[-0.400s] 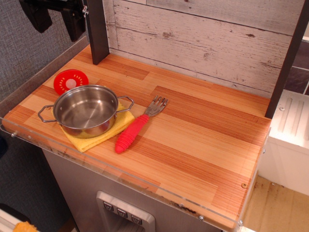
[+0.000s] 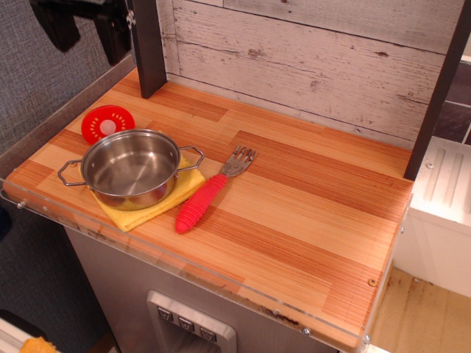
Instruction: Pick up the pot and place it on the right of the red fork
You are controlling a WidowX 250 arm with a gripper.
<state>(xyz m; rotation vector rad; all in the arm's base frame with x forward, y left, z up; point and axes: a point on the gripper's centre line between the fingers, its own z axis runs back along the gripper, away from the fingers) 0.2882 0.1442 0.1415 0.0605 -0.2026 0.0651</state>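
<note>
On the yellow cloth, the pot is sitting left of the red fork; the hand is hovering top-left, grip state unclear.

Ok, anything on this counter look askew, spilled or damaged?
Nothing spilled or broken. The pot stands upright and empty on a yellow cloth, which overhangs nothing. The red fork lies diagonally beside it, touching the cloth's edge. A red disc lies flat behind the pot. The gripper hangs up in the top-left corner.
</note>
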